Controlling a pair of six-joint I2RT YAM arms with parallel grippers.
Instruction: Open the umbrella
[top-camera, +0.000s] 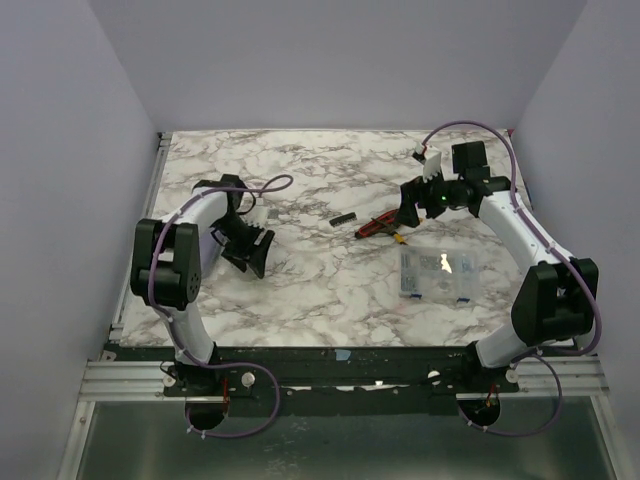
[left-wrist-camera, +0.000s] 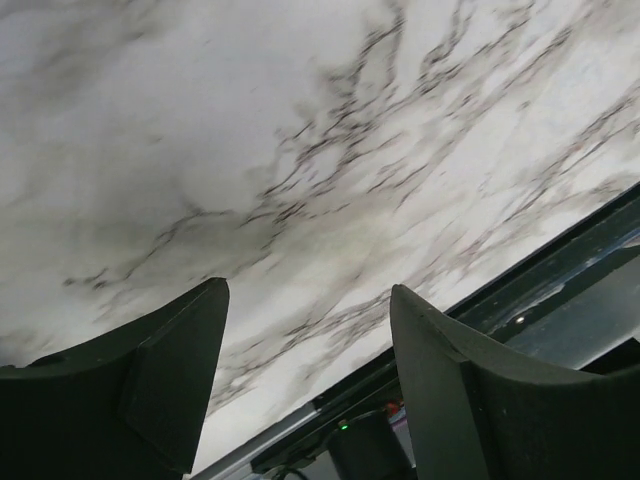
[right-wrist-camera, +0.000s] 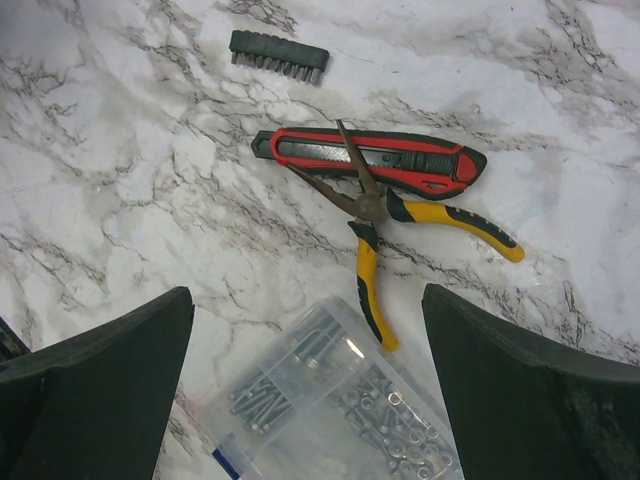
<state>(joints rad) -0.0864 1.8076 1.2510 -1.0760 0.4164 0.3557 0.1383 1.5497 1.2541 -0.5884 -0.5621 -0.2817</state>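
Note:
A lavender thing, likely the folded umbrella, shows partly hidden behind my left arm at the left of the table. My left gripper hovers over the left part of the marble table, open and empty. In the left wrist view its jaws stand wide apart over bare marble and the table's front rail. My right gripper hovers at the right, open and empty. In the right wrist view its jaws stand wide apart above a clear plastic box and pliers.
A clear plastic box of screws and washers lies at the right. A red and black utility knife and yellow-handled pliers lie crossed near the middle. A black bit holder lies beside them. Lavender walls enclose the table.

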